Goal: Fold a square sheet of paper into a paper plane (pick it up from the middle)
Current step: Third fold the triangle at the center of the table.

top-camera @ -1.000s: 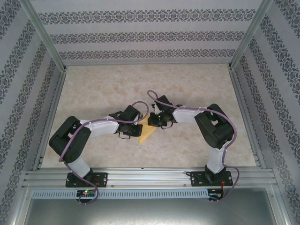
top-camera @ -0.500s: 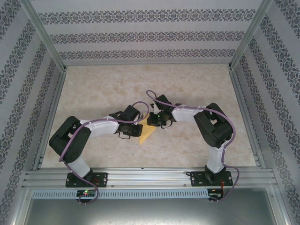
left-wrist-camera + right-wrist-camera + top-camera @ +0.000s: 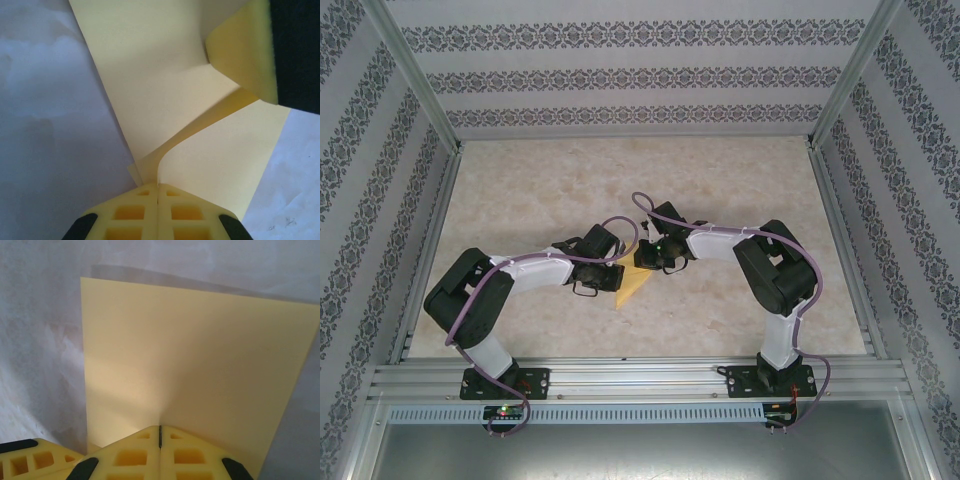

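Left tool (image 3: 158,187), at the bottom centre of its wrist view, is clenched on one edge of the yellow sheet of paper (image 3: 150,90), which bows upward from the pinch. From above, the sheet sits at mid-frame over the worktop (image 3: 720,190), between the two tools. Right tool (image 3: 160,429) is likewise clamped on the sheet's edge. For a clean crease, I judge both should hold the sheet taut, bring the edges together squarely and avoid twisting.
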`<action>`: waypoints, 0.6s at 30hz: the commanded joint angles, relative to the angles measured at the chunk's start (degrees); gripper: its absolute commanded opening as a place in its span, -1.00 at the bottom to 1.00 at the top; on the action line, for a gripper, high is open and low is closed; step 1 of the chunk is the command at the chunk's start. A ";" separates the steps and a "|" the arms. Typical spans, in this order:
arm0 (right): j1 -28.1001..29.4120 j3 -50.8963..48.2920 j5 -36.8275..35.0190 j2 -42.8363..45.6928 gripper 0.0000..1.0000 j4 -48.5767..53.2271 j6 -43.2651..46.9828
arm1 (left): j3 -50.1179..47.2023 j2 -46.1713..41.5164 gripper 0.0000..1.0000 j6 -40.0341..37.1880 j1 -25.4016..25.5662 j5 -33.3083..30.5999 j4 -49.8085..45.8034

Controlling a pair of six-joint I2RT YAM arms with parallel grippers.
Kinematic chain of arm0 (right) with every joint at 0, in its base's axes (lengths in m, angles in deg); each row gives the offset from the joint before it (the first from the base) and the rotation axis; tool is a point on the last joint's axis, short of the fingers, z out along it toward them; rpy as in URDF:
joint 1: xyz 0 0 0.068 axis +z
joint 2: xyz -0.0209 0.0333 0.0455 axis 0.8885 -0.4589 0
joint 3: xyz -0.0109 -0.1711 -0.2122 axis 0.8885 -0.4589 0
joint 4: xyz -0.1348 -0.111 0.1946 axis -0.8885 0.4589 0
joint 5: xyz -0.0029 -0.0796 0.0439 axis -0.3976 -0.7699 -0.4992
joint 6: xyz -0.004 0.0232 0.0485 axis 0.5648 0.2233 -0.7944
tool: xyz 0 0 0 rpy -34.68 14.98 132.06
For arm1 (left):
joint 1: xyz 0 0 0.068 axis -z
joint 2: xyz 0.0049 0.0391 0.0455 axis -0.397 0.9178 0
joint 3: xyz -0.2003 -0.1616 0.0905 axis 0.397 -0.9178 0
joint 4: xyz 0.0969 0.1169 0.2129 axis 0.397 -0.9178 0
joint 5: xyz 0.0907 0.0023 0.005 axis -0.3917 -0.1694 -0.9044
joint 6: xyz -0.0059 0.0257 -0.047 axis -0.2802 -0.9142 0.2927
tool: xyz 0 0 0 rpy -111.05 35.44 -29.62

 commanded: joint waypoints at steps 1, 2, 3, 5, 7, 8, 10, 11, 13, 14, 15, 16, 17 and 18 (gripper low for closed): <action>-0.01 -0.08 -0.32 -2.17 -0.95 2.89 1.03 | 0.39 -2.90 -1.00 -1.75 0.29 -1.31 -0.15; -0.01 -0.09 -0.28 -2.17 -0.95 3.06 1.03 | 0.26 -3.31 -1.00 -1.77 0.29 -1.31 0.04; -0.03 -0.11 -0.28 -2.17 -0.95 3.05 0.99 | 0.19 -3.45 -1.00 -1.87 0.29 -1.31 0.01; -0.02 0.00 -0.33 -2.17 -0.95 3.10 1.04 | 0.51 -3.45 -1.00 -2.01 0.29 -0.79 -0.10; -0.01 -0.02 -0.29 -2.09 -0.95 3.18 1.10 | 0.70 -2.97 -1.00 -1.97 0.31 -0.99 -0.48; -0.08 0.03 -0.28 -2.00 -0.95 3.24 1.03 | 0.81 -2.71 -1.00 -1.87 0.30 -1.24 -0.69; -0.09 -0.02 -0.28 -1.88 -0.95 3.20 1.10 | 1.13 -1.93 -1.00 -1.71 0.29 -1.40 -1.28; -0.09 -0.02 -0.28 -1.82 -0.95 3.28 1.17 | 1.22 -1.58 -1.00 -1.55 0.29 -1.47 -1.48; -0.11 -0.02 -0.28 -1.73 -0.95 3.31 1.15 | 1.48 -0.71 -1.00 -1.14 0.29 -1.75 -2.04; -0.15 0.05 -0.19 -1.73 -0.95 3.18 1.12 | 1.49 -0.26 -1.00 -1.11 0.30 -1.46 -1.97; -0.14 -0.02 -0.04 -1.67 -0.94 3.16 1.11 | 1.48 0.37 -1.00 -1.15 0.29 -0.94 -1.74; -0.10 -0.07 0.05 -1.60 -0.94 3.04 1.07 | 1.64 1.05 -1.00 -1.12 0.30 -0.53 -1.77; -0.14 -0.05 0.07 -1.56 -0.94 2.90 1.03 | 1.88 1.58 -1.00 -0.94 0.29 -0.68 -2.03; -0.14 -0.11 0.05 -1.43 -0.94 3.03 1.03 | 1.87 1.97 -1.00 -0.56 0.32 -1.09 -2.29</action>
